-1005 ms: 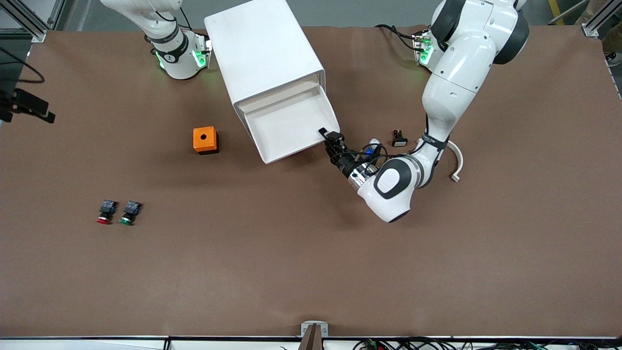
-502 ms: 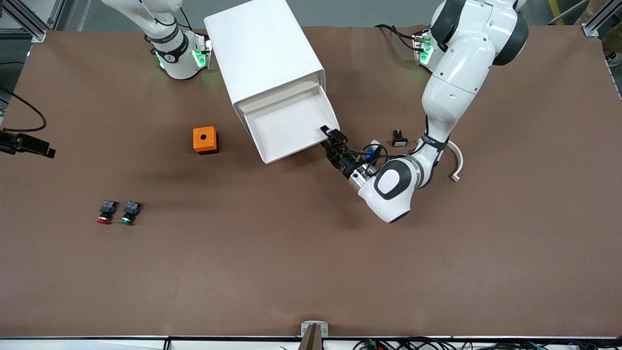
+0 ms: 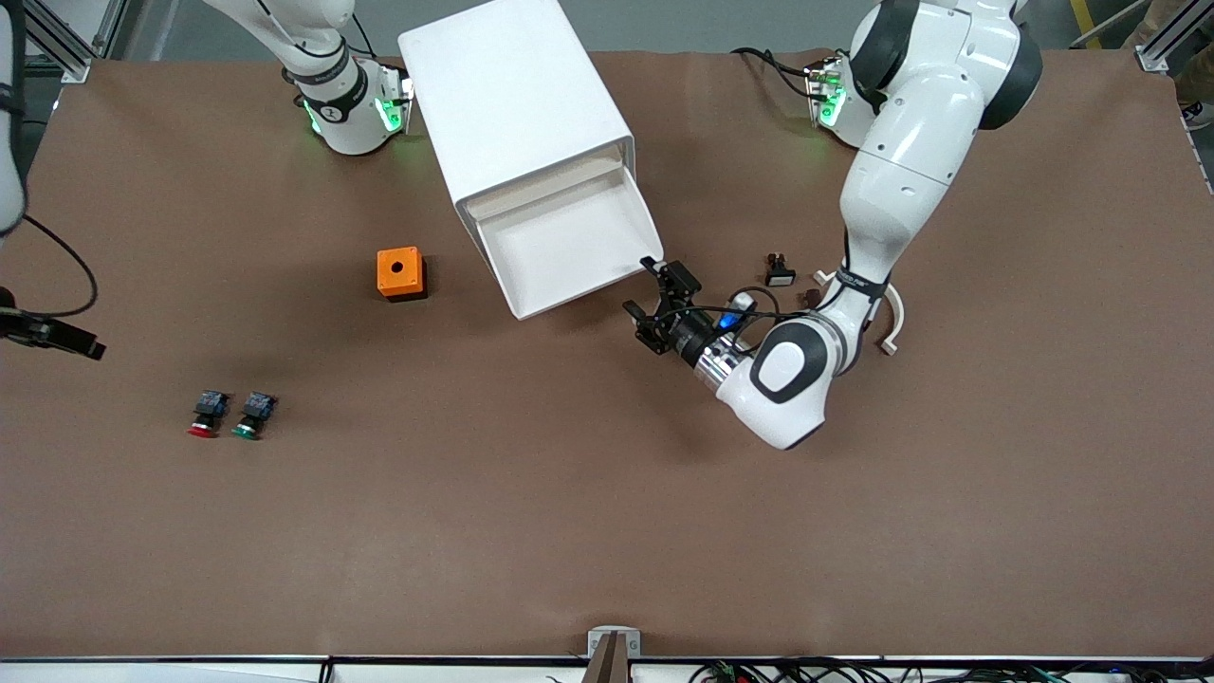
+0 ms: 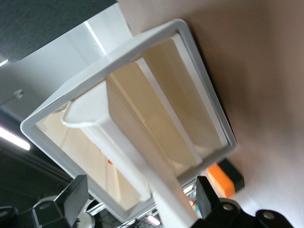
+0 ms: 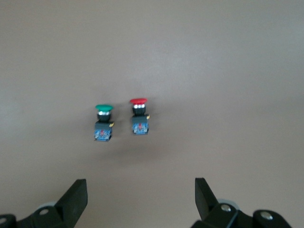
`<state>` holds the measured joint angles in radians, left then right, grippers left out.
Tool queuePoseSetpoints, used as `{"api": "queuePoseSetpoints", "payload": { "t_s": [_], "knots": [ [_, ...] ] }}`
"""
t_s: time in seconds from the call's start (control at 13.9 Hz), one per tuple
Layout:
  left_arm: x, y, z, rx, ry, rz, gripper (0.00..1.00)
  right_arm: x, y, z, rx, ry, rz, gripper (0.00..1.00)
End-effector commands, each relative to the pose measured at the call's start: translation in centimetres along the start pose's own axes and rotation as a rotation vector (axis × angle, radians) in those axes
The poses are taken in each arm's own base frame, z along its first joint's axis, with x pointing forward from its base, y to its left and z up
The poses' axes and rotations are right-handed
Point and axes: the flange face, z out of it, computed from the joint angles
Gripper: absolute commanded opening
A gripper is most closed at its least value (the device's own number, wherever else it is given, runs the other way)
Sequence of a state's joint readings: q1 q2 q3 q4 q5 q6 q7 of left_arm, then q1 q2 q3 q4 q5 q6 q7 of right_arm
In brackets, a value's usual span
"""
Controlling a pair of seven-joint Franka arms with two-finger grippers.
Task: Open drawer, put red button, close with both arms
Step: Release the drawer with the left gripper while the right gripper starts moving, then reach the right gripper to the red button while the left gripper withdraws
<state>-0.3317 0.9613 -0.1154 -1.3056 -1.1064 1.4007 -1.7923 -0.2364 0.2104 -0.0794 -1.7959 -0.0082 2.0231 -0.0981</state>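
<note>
Left gripper (image 3: 656,308) low over the table, fingers spread wide — right gripper (image 5: 140,199) likewise spread, empty.

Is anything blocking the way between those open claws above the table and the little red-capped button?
Nothing visible does. The right gripper, jaws open, hangs over bare brown table with the small red-capped push-button ahead; its green-capped twin stands beside it, apart.

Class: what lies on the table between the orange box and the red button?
Nothing: in the front view only bare brown table separates the orange box from the red button.
</note>
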Motion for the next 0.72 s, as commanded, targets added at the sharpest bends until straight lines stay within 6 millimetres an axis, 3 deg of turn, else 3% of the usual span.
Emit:
{"api": "queuePoseSetpoints", "payload": {
  "t_s": [0.0,0.14,0.29,0.65],
  "knots": [
    [-2.2,-1.3,-2.8,-0.042,-0.018,0.211,1.0,-0.8,-0.3,4.3,0.016,0.029,0.019,1.0],
    [-2.2,-2.0,-5.6,-0.105,0.008,0.361,1.0,-0.1,-0.4,7.4,0.041,0.035,0.041,1.0],
    [-2.4,-2.9,-7.0,-0.142,0.065,0.516,1.0,0.6,-0.5,10.0,0.035,0.053,0.04,1.0],
    [-4.7,-6.0,-10.6,-0.296,0.393,0.871,1.0,1.5,-0.4,16.2,0.021,0.075,0.009,1.0]
  ]
}}
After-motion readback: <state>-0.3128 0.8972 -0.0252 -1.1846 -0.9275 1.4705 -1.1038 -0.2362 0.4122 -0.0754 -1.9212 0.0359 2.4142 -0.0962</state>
